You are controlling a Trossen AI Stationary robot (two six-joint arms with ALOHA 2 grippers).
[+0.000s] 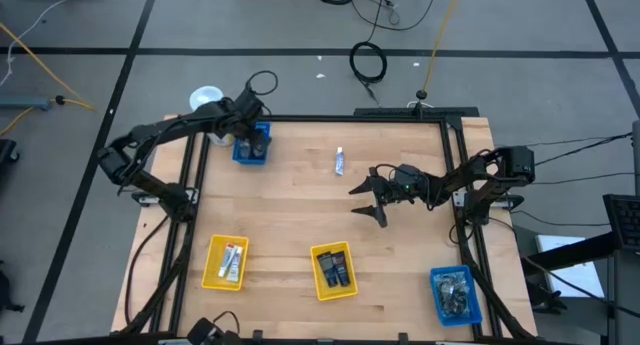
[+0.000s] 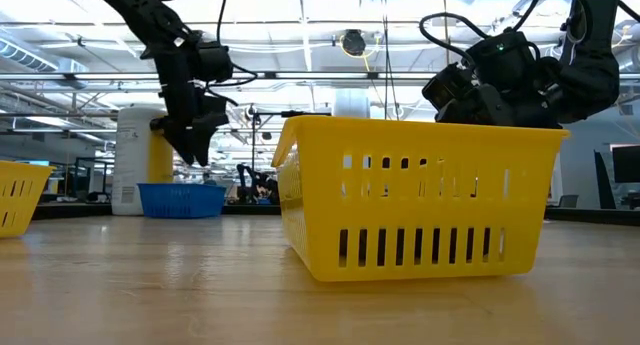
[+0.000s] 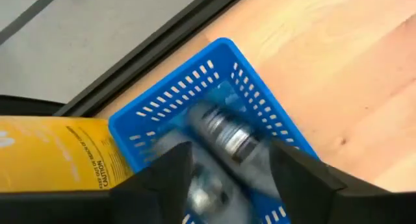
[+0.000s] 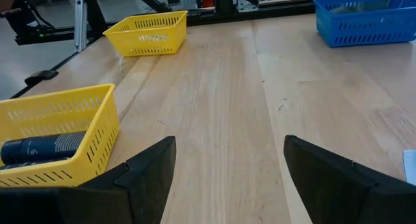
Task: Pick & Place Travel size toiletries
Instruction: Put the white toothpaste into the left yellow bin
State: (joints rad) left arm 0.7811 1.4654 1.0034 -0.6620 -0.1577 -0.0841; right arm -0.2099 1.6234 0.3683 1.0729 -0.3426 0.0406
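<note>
My left gripper (image 1: 250,137) hangs over the blue tray (image 3: 195,74) at the table's far left, fingers pointing down and apart. A blurred silvery grey bottle (image 3: 227,134) shows in the tray beyond the fingertips. I cannot tell whether it touches them. My right gripper (image 1: 368,197) stands open above the table's middle, with nothing between its fingers. A thin white tube (image 1: 340,162) lies flat on the wood, farther back than the right gripper. White tubes lie in one yellow tray (image 1: 225,262), dark bottles (image 4: 39,148) in another (image 1: 335,270), and grey packets in a second blue tray (image 1: 455,292).
A white-and-yellow canister (image 3: 58,152) stands on the table, beside the far-left blue tray. The black frame rail (image 1: 350,118) runs along the far edge. Bare wood lies between the trays. Cables lie on the floor beyond the table.
</note>
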